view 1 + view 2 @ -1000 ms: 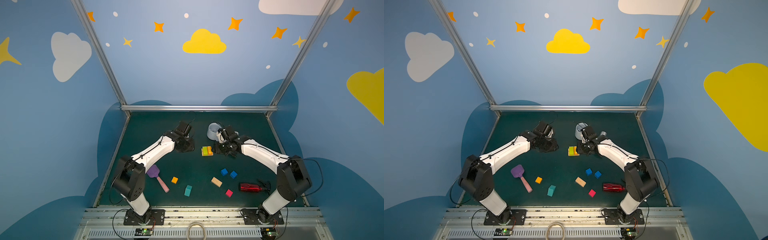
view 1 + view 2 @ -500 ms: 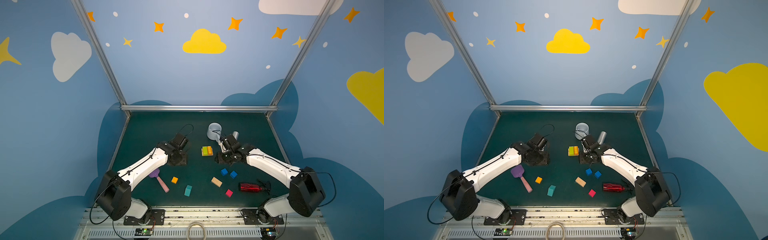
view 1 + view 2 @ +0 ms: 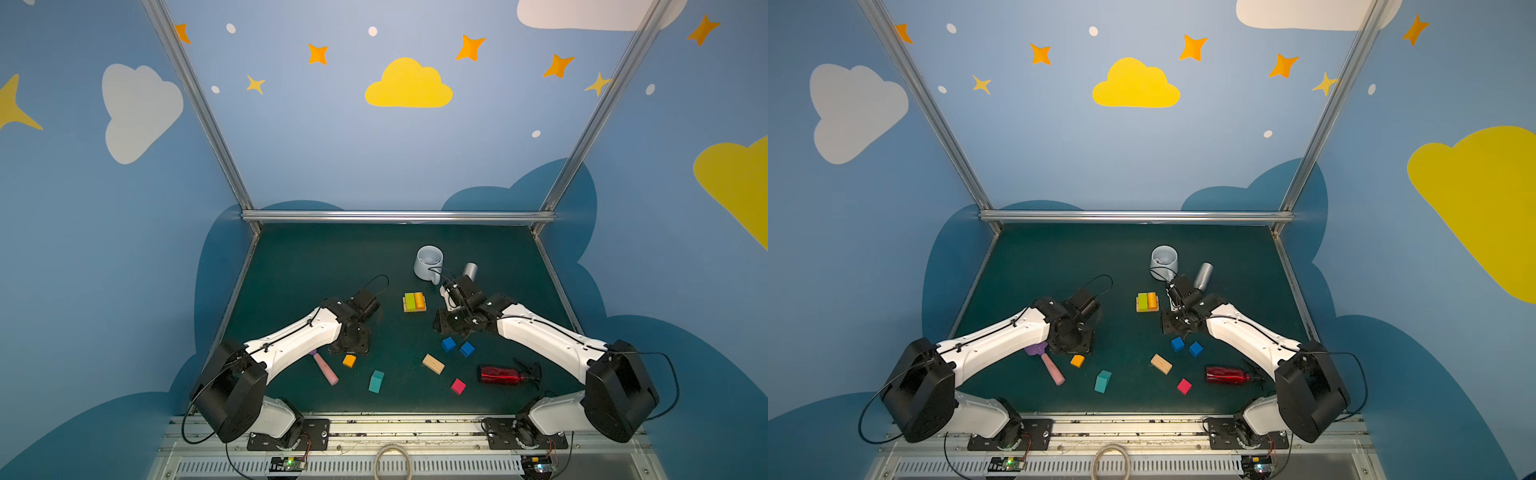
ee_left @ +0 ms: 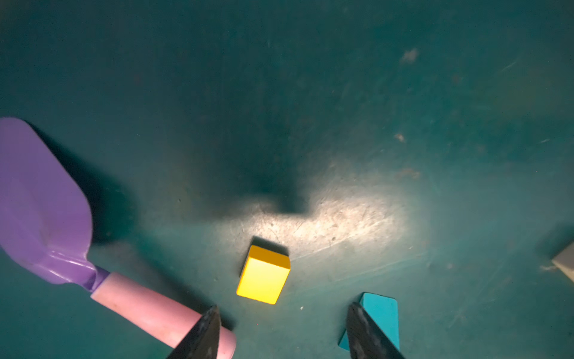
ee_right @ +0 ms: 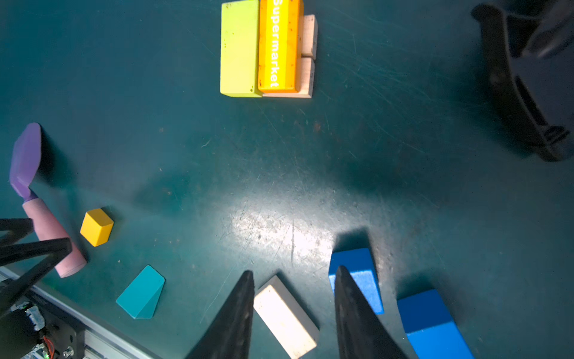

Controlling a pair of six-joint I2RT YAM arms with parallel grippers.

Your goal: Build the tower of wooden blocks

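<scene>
Both top views: tower point(image 3: 414, 301) at mid bench point(image 3: 332, 266), 2 layers only. Six wood blocks point(image 3: 433, 364) loose nr front edge. Left gripper point(image 4: 283, 306) & right gripper point(image 5: 294, 269): jaws spread, empty.

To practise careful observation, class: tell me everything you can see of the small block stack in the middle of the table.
The block stack has two layers of wood. On top, a yellow-green bar and an orange bar printed "Supermarket" in white lie flat, side by side, long sides touching. Beneath, pale tan bars jut out at one edge, a seam showing between two. It rests on the dark green table, near the white mug; nothing else touches it.
</scene>
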